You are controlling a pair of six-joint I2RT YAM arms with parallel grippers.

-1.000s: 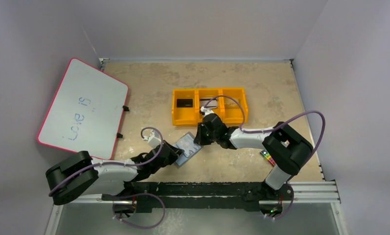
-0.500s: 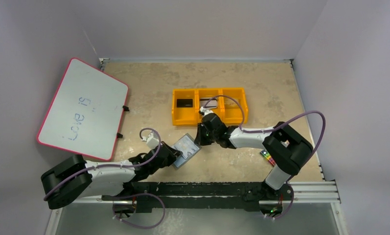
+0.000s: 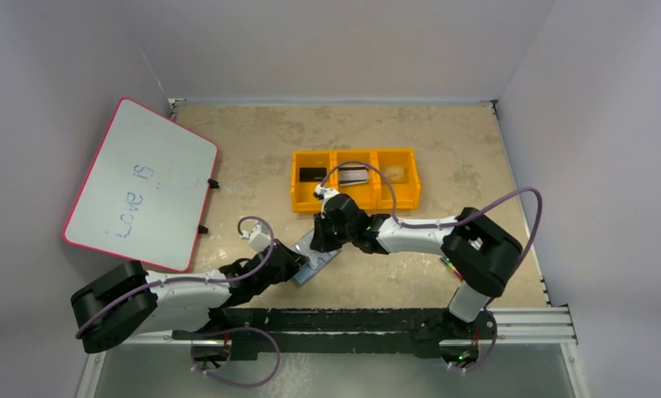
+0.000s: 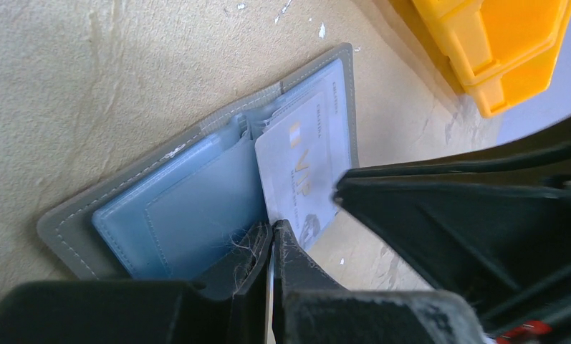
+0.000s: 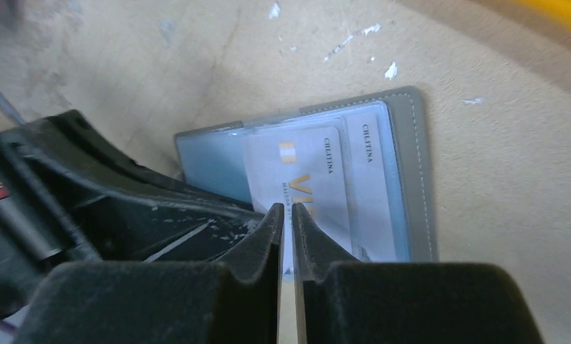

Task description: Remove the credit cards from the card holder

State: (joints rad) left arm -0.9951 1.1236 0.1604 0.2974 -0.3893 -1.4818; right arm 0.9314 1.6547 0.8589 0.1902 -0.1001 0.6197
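The card holder [image 3: 328, 259] [image 4: 175, 208] [image 5: 415, 179] lies open on the table, pale blue inside. A white credit card [image 4: 300, 161] [image 5: 307, 168] with gold lettering sticks halfway out of one pocket, and another pale card [image 5: 368, 186] stays tucked behind it. My left gripper [image 3: 298, 267] [image 4: 274, 228] is shut, its tips at the edge of the protruding card. My right gripper [image 3: 319, 244] [image 5: 286, 209] has its jaws together but for a thin slit, with nothing between them. Its tips are down on the protruding card.
A yellow three-part bin [image 3: 306, 202] [image 4: 497, 43] stands just behind, with a black card [image 3: 312, 174], a silver card [image 3: 353, 175] and a beige card [image 3: 396, 173] in its compartments. A whiteboard [image 3: 140, 182] leans at the left. A crayon pack [image 3: 449, 265] peeks out under the right arm.
My right gripper has shifted left from the holder's right side onto it. The left arm has hardly moved.
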